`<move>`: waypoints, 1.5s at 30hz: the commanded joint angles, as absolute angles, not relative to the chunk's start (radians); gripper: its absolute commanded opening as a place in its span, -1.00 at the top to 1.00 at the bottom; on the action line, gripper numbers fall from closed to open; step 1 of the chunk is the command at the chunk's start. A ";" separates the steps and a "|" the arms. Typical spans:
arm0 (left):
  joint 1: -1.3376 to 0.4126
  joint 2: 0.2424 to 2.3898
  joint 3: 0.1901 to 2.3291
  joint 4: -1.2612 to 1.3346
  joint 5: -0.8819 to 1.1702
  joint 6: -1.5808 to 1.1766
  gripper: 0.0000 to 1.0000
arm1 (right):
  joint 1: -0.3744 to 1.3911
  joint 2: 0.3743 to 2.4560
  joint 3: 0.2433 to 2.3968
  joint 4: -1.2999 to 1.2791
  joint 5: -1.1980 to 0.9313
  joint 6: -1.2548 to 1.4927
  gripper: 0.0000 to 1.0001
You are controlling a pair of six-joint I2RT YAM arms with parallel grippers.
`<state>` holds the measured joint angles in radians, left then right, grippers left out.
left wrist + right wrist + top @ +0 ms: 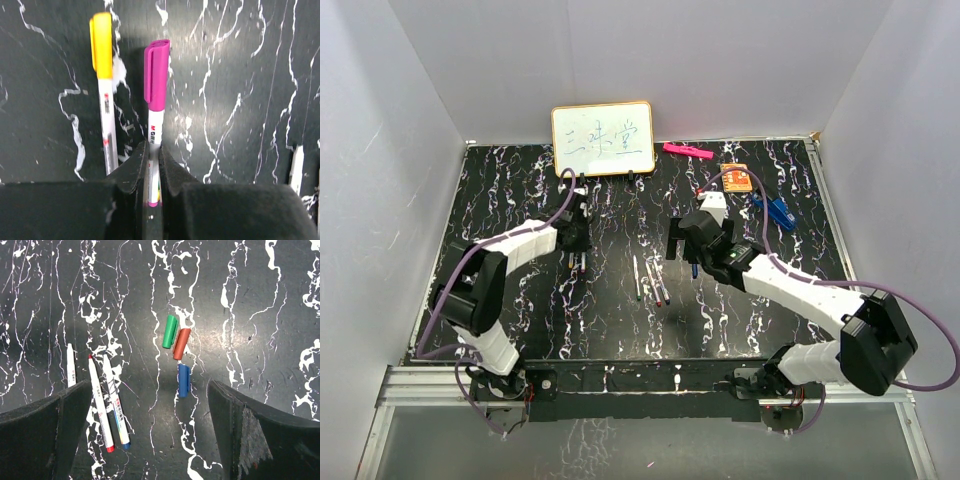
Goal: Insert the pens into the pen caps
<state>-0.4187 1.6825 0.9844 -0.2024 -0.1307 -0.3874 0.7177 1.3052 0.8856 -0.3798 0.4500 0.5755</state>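
My left gripper is shut on a white pen that wears a purple cap, held low over the black table. A yellow-capped pen lies just left of it. In the top view the left gripper is at mid-left. My right gripper is open and empty above a green cap, a red cap and a blue cap, which lie loose together. Left of them lie a red-ended pen, a blue-ended pen and a third pen partly hidden by my finger.
A small whiteboard stands at the back. A pink bar, an orange packet and a blue clip lie at the back right. White walls enclose the black marbled table.
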 commanded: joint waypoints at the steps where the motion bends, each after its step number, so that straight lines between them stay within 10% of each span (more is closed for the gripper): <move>1: -0.391 1.736 1.081 -0.212 -0.114 -0.339 1.00 | 0.714 1.260 0.879 -0.356 0.498 0.570 -0.96; 33: -0.387 1.652 1.163 -0.279 -0.122 -0.344 0.40 | 0.714 1.238 0.836 -0.330 0.465 0.558 -0.96; 45: -0.669 1.542 1.051 -0.335 -0.124 -0.445 0.35 | 0.714 1.103 0.723 -0.229 0.489 0.561 -0.96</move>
